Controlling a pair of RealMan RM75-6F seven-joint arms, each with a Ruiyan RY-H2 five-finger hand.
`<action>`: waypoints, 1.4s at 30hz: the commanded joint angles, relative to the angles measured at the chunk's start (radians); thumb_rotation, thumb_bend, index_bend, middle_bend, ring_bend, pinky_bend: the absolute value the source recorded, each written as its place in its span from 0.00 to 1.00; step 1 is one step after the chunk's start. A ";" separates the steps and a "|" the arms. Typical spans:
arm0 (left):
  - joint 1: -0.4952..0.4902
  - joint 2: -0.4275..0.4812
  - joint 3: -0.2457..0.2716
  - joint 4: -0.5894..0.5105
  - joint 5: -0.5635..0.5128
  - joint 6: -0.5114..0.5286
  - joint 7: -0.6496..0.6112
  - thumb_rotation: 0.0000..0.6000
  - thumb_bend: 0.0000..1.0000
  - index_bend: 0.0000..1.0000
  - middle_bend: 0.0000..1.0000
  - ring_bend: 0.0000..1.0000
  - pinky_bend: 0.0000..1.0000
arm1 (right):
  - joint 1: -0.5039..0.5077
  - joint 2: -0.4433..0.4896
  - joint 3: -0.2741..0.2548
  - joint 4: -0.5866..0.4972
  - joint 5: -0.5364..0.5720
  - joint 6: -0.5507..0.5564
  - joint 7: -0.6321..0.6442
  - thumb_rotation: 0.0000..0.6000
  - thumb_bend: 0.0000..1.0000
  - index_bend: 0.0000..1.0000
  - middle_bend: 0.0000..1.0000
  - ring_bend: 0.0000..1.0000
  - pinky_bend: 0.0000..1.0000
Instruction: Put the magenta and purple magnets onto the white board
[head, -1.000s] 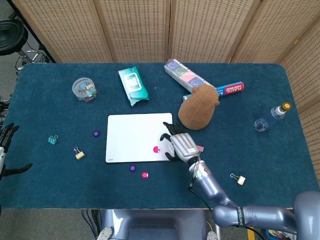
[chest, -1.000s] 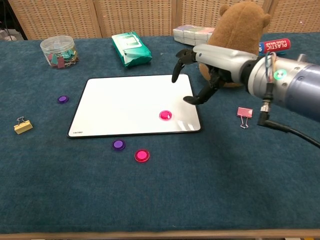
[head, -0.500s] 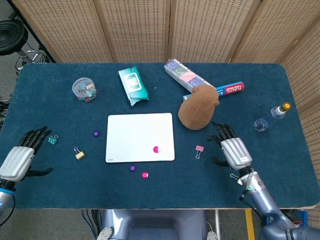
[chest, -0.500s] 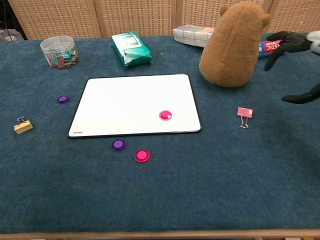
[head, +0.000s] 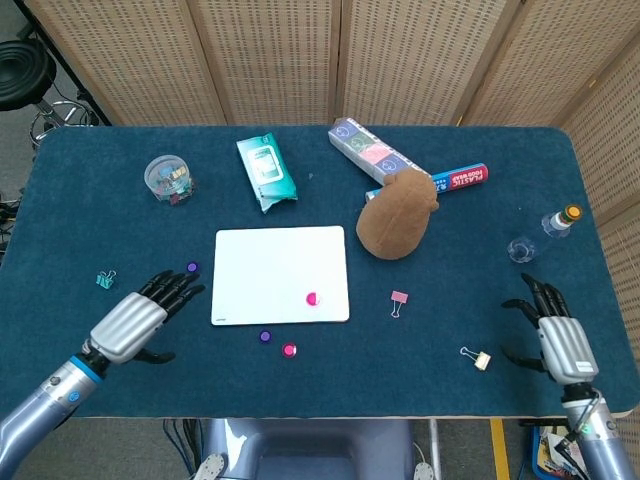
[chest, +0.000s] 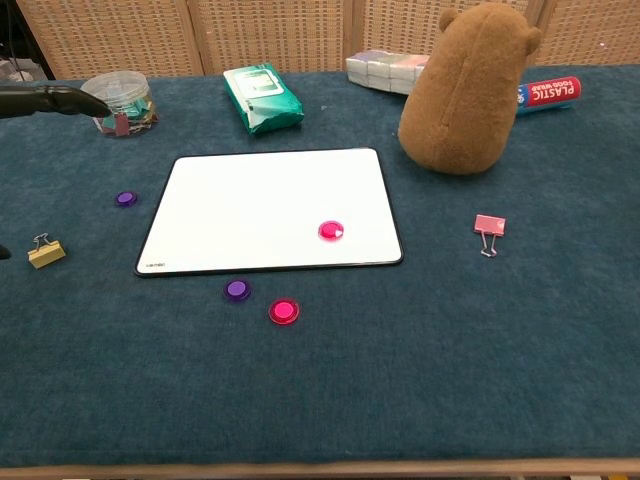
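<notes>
The white board (head: 280, 274) (chest: 270, 210) lies flat mid-table with one magenta magnet (head: 312, 298) (chest: 331, 231) on its right part. In front of the board, on the cloth, lie a purple magnet (head: 265, 337) (chest: 237, 290) and a second magenta magnet (head: 289, 350) (chest: 284, 311). Another purple magnet (head: 192, 267) (chest: 125, 198) sits left of the board. My left hand (head: 140, 315) (chest: 45, 100) hovers open left of the board, fingers spread toward that purple magnet. My right hand (head: 558, 338) is open and empty near the table's right front edge.
A brown plush toy (head: 396, 218) stands right of the board. Behind it lie a card box (head: 372, 151) and a tube (head: 455, 178). A green wipes pack (head: 266, 172) and a jar of clips (head: 168, 180) are at the back left. Binder clips (head: 399, 300) (head: 158, 307) (head: 477, 357) are scattered; a bottle (head: 545, 231) stands far right.
My right hand has drawn back from the board's right edge to the table's right front. My left hand has come in from the far left toward the purple magnet beside the board.
</notes>
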 joint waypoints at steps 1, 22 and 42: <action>-0.059 -0.046 -0.031 -0.073 -0.070 -0.081 0.123 1.00 0.00 0.15 0.00 0.00 0.00 | -0.018 0.017 -0.004 0.010 -0.022 0.012 0.033 1.00 0.23 0.29 0.00 0.00 0.00; -0.283 -0.371 -0.062 -0.130 -0.631 -0.150 0.732 1.00 0.10 0.34 0.00 0.00 0.00 | -0.046 0.047 0.048 0.021 -0.053 -0.019 0.113 1.00 0.23 0.31 0.00 0.00 0.00; -0.391 -0.490 -0.011 -0.059 -0.796 -0.084 0.815 1.00 0.21 0.38 0.00 0.00 0.00 | -0.060 0.049 0.073 0.025 -0.066 -0.045 0.129 1.00 0.23 0.31 0.00 0.00 0.00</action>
